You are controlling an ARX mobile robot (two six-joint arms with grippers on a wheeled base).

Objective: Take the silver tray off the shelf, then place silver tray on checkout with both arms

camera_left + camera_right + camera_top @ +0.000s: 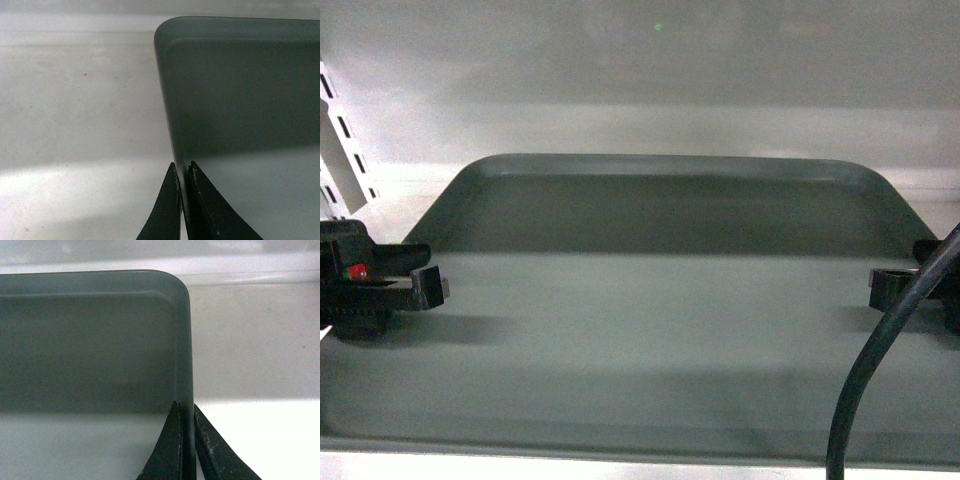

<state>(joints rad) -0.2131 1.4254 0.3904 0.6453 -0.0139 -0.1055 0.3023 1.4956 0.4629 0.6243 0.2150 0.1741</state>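
The silver tray [650, 330] fills most of the head view, lying flat on the pale shelf [420, 190]. My left gripper [432, 285] is shut on the tray's left rim, a red light on its body. In the left wrist view the left gripper [183, 172] pinches the tray [240, 90] rim between its two black jaws. My right gripper [882, 287] holds the right rim, partly hidden by a black cable [870, 370]. In the right wrist view the right gripper [186, 412] clamps the tray [90, 340] rim. The checkout is out of view.
A slotted upright [342, 130] stands at the back left. The shelf's plain back panel [650, 60] rises behind the tray. Bare shelf board [75, 110] lies left of the tray, and more board [255, 340] lies right of it.
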